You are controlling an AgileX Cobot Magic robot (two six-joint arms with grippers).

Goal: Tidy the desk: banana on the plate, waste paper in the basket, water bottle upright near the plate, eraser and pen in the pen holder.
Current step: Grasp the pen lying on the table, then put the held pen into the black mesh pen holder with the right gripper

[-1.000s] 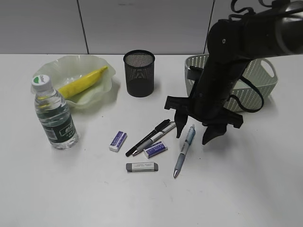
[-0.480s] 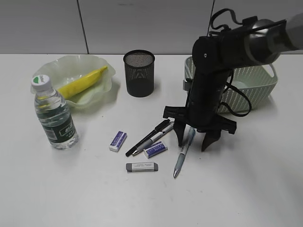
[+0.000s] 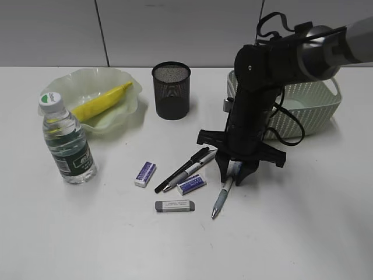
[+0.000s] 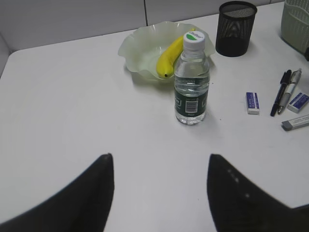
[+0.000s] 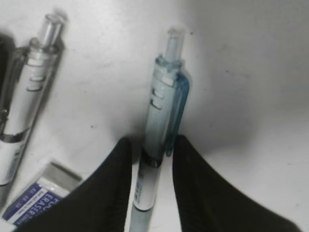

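White desk point(image 3: 303, 233) ran back to a grey panelled wall, with the black mesh pen holder point(image 3: 171, 90) standing toward the back as the landmark. Left of the pen holder, the banana point(image 3: 102, 101) already lay in the ruffled green plate point(image 3: 125, 119), and the water bottle point(image 3: 65, 140) stood upright in front of that plate. Right of the pen holder sat the green basket point(image 3: 315, 108); whether the waste paper was inside could not be told.

By the look of it, the pen-and-eraser step was in hand. In front of the pen holder lay three erasers point(image 3: 145, 174), two pens point(image 3: 186, 169) side by side, and to their right a light blue pen point(image 5: 157, 145).

The right gripper point(image 5: 150, 164) was down on the desk over that blue pen, its fingers point(image 5: 108, 193) narrowed to either side of the barrel and apparently touching it, though the pen was lying flat, not yet lifted. Next would come a firm pinch, a lift, and a carry back to the pen holder, tipping the pen upright.

The left gripper point(image 4: 159, 193) hovered wide open and empty, well in front of the bottle.
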